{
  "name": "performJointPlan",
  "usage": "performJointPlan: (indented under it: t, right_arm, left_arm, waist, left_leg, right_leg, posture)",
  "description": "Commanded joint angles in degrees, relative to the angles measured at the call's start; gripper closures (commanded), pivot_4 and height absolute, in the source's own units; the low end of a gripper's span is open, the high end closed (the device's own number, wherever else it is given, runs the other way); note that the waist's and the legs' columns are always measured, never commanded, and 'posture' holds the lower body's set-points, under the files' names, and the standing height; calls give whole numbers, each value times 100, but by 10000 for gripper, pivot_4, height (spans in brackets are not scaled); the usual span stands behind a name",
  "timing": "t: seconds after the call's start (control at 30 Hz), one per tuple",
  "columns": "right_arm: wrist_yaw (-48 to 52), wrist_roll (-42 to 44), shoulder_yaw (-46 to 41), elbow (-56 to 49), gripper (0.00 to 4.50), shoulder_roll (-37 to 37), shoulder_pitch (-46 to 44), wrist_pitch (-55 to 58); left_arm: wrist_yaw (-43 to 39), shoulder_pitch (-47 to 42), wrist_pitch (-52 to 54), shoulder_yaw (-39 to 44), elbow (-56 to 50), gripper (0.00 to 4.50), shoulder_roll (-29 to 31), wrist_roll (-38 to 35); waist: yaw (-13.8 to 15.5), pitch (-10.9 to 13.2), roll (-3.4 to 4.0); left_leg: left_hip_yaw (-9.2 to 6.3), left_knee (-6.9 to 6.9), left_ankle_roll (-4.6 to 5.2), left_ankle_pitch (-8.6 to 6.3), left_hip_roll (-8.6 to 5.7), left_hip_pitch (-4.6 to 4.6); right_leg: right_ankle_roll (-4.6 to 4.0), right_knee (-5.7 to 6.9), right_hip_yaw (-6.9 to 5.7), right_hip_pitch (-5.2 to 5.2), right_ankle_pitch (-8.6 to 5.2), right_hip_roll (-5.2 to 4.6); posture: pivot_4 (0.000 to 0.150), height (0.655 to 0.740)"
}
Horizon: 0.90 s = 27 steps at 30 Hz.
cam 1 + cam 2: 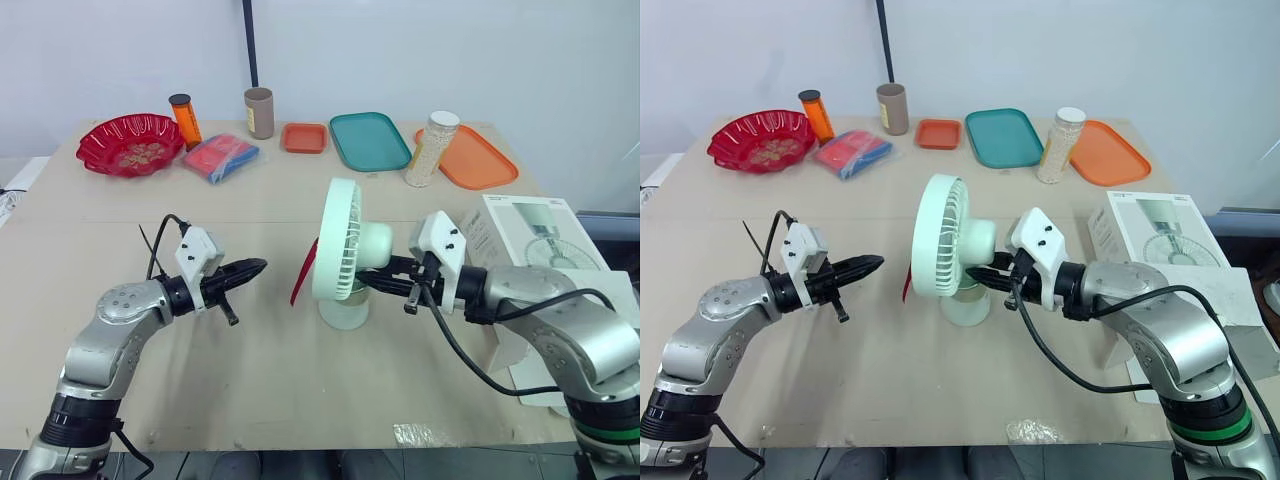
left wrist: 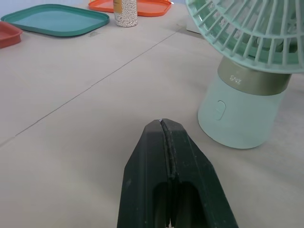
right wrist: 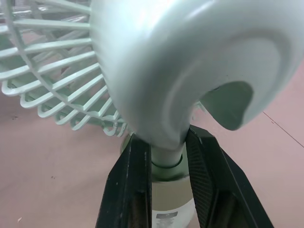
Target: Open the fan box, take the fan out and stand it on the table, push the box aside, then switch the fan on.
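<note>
The fan (image 1: 345,250) could tip over if I poke its base too hard with my left gripper (image 1: 252,267), because the head is big and the base is small. I could also miss the little button (image 2: 220,109) and slide off. My left gripper is closed tight, holds nothing and points at the fan from the left. My right gripper (image 1: 372,280) squeezes the fan's thin neck. The fan stands upright mid-table. The fan box (image 1: 530,235) lies off to the right.
</note>
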Motion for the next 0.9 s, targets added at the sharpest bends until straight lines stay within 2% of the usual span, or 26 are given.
performJointPlan:
  t: [0.03,0.6,0.9]
  right_arm:
    - [-31,31,-351,-256,35820,-114,101,-92]
    - [-46,157,-497,-341,35820,-134,89,-140]
    - [-187,-66,-173,-302,35820,-33,205,-181]
  left_arm:
    - [-16,-115,-64,7,-22,44642,48,10]
    - [-55,-192,-89,-58,33,44642,49,8]
    - [-59,-233,-99,-54,52,44642,86,-10]
  waist:
    - [1,0,0]
    - [1,0,0]
    - [1,0,0]
  left_leg:
    - [0,0,0,0,0,0]
    - [0,0,0,0,0,-2]
    - [0,0,0,0,0,-1]
  right_leg:
    - [0,0,0,0,0,0]
    - [0,-1,1,0,0,0]
    - [0,-1,1,0,0,0]
  posture:
    - [1500,7400]
    - [1500,7400]
    - [1500,7400]
